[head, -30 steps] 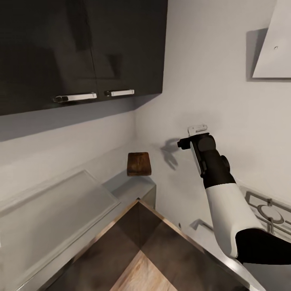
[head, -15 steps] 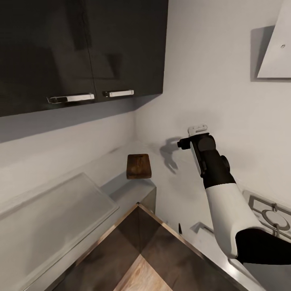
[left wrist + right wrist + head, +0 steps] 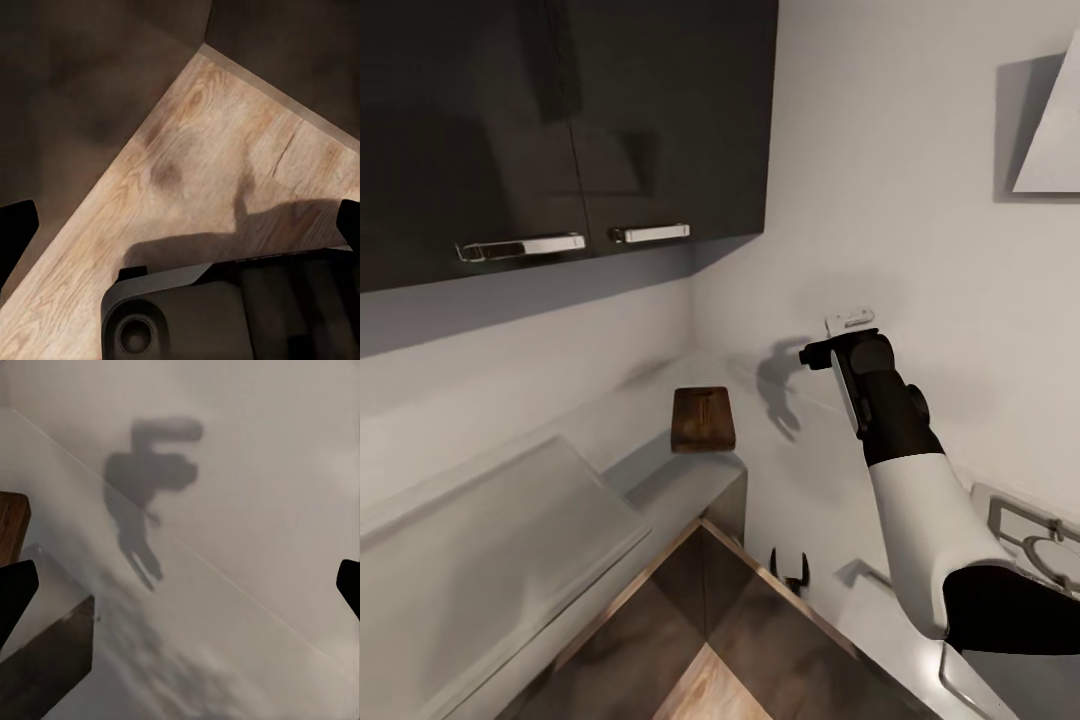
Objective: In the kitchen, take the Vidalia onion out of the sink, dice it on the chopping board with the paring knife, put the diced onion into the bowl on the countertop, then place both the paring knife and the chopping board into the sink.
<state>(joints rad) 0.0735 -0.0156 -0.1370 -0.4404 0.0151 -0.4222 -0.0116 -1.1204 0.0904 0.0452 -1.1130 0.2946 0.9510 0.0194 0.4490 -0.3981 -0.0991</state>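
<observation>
At the far left of the head view, dark wall cabinets (image 3: 560, 130) with two steel bar handles (image 3: 525, 245) hang above a pale grey worktop (image 3: 490, 560) that runs along the wall toward the corner. Lower down, the wooden floor (image 3: 700, 690) shows as a wedge between the cabinet runs.

Further right, the chopping board (image 3: 703, 420) lies flat on the worktop near the corner, a dark brown rectangle with rounded corners. In the right wrist view only a brown edge of it (image 3: 11, 525) shows at the border of the picture.

Below the board, down by the worktop's edge, the tips of the left gripper (image 3: 788, 573) stick up as two dark prongs, spread a little with nothing between them. The left wrist view looks at the wooden floor (image 3: 187, 172), with the dark finger ends at either border wide apart and empty.

Right of the board, the right arm reaches up toward the wall, with the right gripper (image 3: 807, 356) at its end, well apart from the board and higher than it. Its jaws stand wide apart and hold nothing; the board lies off to their side, not between them. Their shadow (image 3: 780, 385) falls on the wall.

At the far right, part of a steel stove grate (image 3: 1030, 530) lies on the worktop, and a slanted white hood (image 3: 1050, 140) hangs above.
</observation>
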